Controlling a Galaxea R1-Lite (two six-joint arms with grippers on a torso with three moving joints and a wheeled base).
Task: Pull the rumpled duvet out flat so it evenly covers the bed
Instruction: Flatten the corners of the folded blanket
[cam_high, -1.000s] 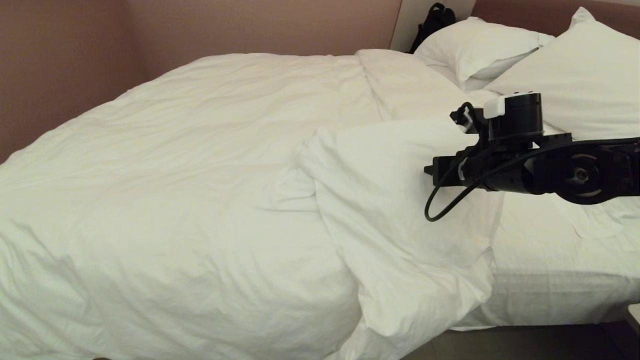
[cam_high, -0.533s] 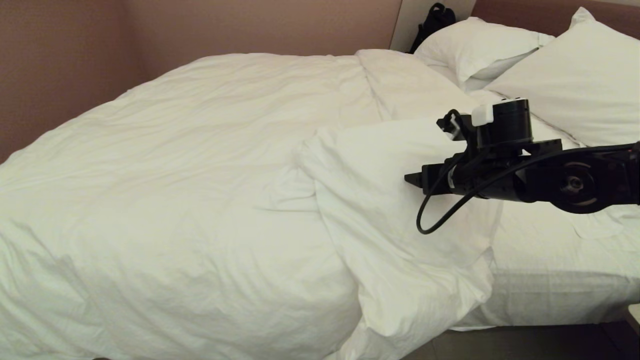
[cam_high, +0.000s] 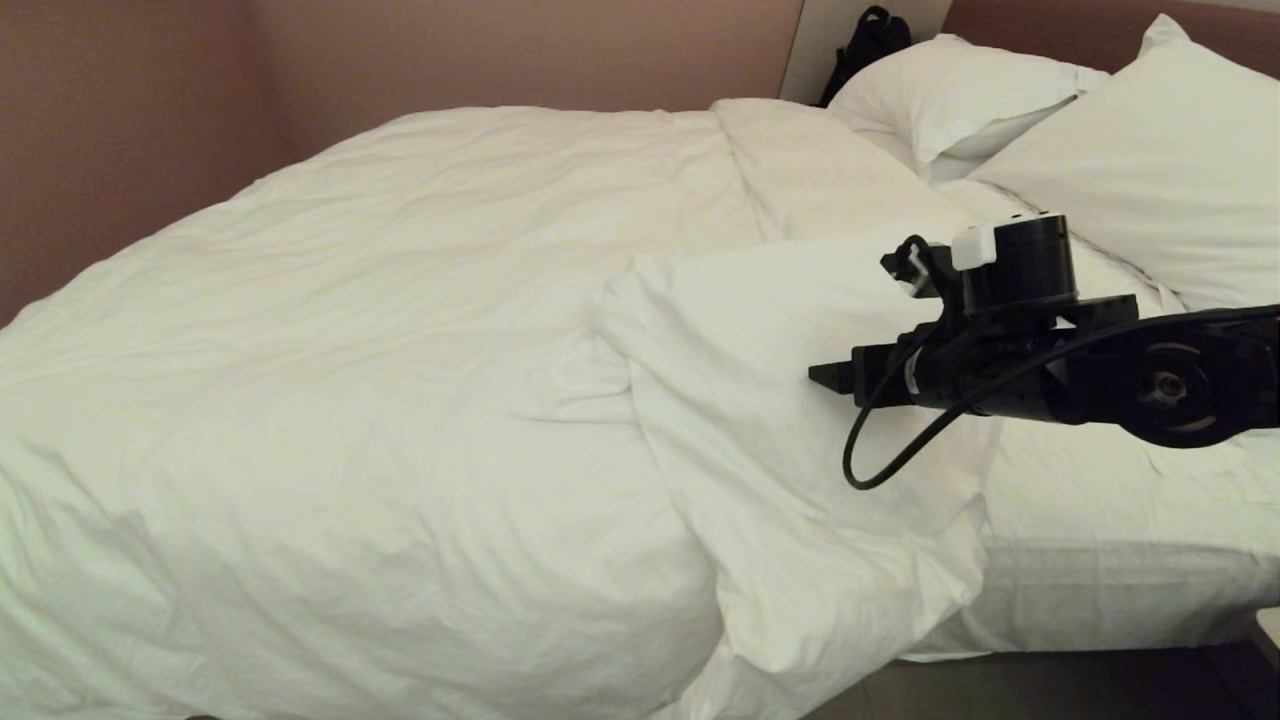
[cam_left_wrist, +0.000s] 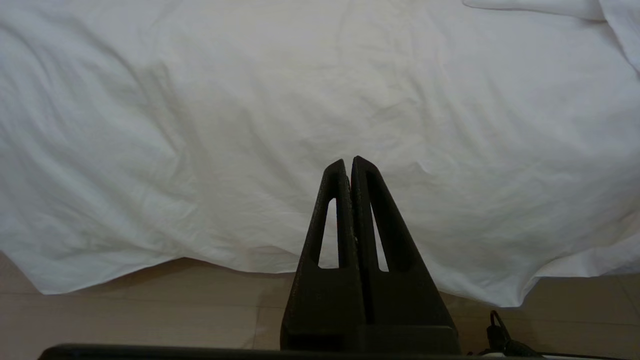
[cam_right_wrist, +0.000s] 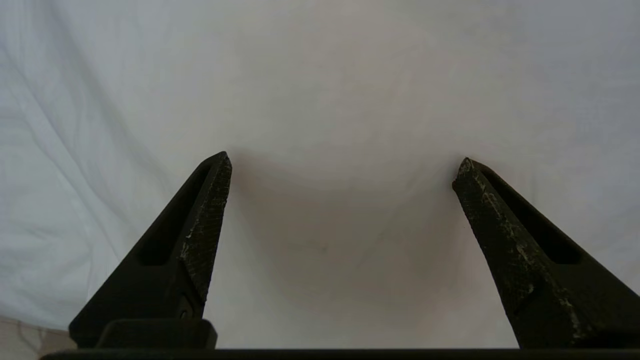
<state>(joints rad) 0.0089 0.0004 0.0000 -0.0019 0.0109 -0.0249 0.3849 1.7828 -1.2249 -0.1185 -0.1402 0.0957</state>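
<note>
**Duvet corner folded back, right hand poised above it**

Duvet (cam_high: 400, 330) in thick white cotton lies over most of the bed (cam_high: 1100, 590), bulging and creased, with its near head-end corner turned back on itself as a puffy flap (cam_high: 760, 400). Beyond that flap, toward the pillows (cam_high: 1130, 170), a strip of fitted sheet (cam_high: 1090, 500) shows uncovered — the part the duvet must yet reach. The right hand (cam_high: 825, 377) reaches in level from the right side of the head view and hangs over the flap, fingertips pointing across the bed toward the duvet's main bulk. In the right wrist view its fingers (cam_right_wrist: 210, 200) stand wide apart with only white cloth between them and nothing gripped; whether the tips touch the cloth cannot be told.

The left hand (cam_left_wrist: 348, 167) is outside the head view; its own camera shows the fingers pressed together and empty, hanging over the duvet's edge where it drapes toward the floor (cam_left_wrist: 125, 310).

Key relation: the flap lies directly under and just ahead of the right hand, while the bare sheet lies back toward the arm's own side. The right arm is thus the better placed. The likely need is a grip on the flap's free edge and a pull toward the pillows — an estimate only.
</note>
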